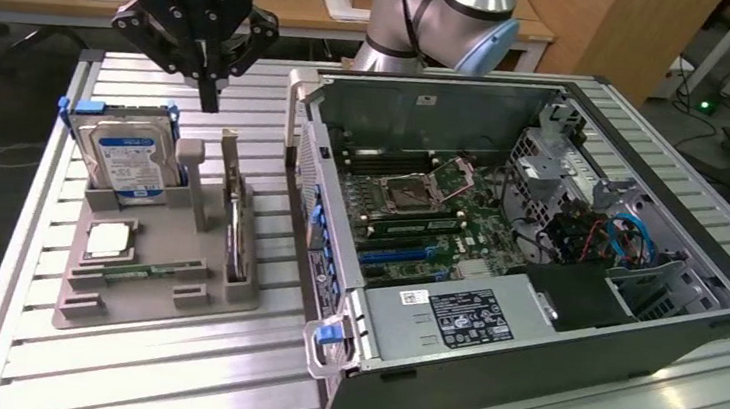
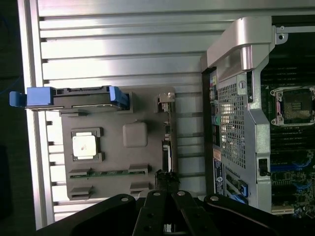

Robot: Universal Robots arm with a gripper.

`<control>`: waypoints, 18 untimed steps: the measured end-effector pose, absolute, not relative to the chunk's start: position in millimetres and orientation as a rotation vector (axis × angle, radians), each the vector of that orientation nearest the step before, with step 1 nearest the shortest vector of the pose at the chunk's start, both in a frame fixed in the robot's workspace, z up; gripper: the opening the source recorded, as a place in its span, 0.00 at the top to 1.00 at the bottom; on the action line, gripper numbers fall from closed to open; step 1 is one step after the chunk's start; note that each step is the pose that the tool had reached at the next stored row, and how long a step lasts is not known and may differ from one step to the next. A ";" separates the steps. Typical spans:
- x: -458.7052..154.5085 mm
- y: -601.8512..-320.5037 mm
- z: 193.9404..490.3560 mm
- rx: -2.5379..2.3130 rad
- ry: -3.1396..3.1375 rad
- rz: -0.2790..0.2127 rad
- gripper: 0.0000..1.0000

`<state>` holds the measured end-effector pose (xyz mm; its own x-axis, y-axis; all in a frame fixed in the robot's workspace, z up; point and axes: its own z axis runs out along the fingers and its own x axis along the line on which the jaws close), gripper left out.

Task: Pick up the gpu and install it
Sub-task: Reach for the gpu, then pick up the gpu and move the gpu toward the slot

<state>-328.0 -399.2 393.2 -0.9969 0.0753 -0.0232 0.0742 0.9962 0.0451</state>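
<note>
gpu (image 1: 238,243), a thin flat circuit-board card with a silver bracket at 1 end, stands on edge in a slot of the grey moulded holder tray (image 1: 181,237). The slot runs along the tray edge nearest the open black-and-silver computer case (image 1: 522,390).

My read: light, stiff, fragile, with exposed parts. Best hold is a pinch across the upper board edge, mid-length.

My black gripper (image 1: 209,99) is clenched on nothing. It hangs high above the card.
</note>
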 end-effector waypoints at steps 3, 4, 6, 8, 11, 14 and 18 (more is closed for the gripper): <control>-328.0 -399.2 393.2 0.117 3.114 0.069 0.89; -328.0 -399.2 393.2 0.117 3.114 0.069 0.89; -328.0 -399.2 393.2 0.117 3.114 0.069 0.89; -328.0 -399.2 393.2 0.117 3.114 0.069 0.89; -328.0 -399.2 393.1 0.117 3.114 0.069 0.83; -328.0 -399.2 393.2 0.117 3.114 0.069 0.71; -328.0 -399.2 393.2 0.117 3.114 0.069 0.53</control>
